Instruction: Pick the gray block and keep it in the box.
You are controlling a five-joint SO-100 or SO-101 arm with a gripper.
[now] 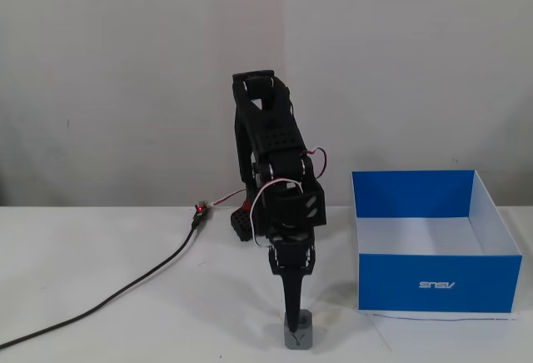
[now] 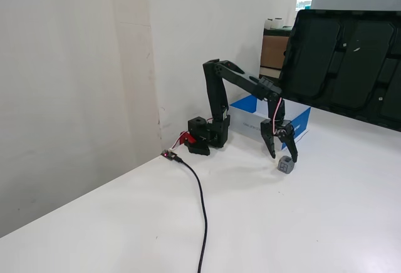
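The small gray plastic block (image 1: 298, 333) sat on the white desk (image 1: 125, 280) close to the bottom of the picture, as the front fixed view showed it, with the black robot pincer (image 1: 293, 313) reaching down to it. The blue cardboard box with the white inside (image 1: 439, 284) stood to the right of the block in that view, well apart from it, with nothing inside that you could see.

You could expect the block to be light and hard. Its plastic sides looked smooth, so it might slip if you squeezed only a corner. The best place to grab looked like two flat sides facing away from each other, low down near the middle.

In a fixed view from the side, the pincer (image 2: 283, 156) was spread open, with one finger (image 2: 292, 154) just above the block (image 2: 286, 166) and the other off to the left. You could not tell if a finger touched the block.

From the front, the two fingers lined up and looked like one. The block's top was partly hidden by the fingertip. The box's floor was mostly hidden by its front wall, and from the side the arm covered much of the box (image 2: 299, 120).

A black cable (image 2: 200, 204) lay across the desk toward its left edge.
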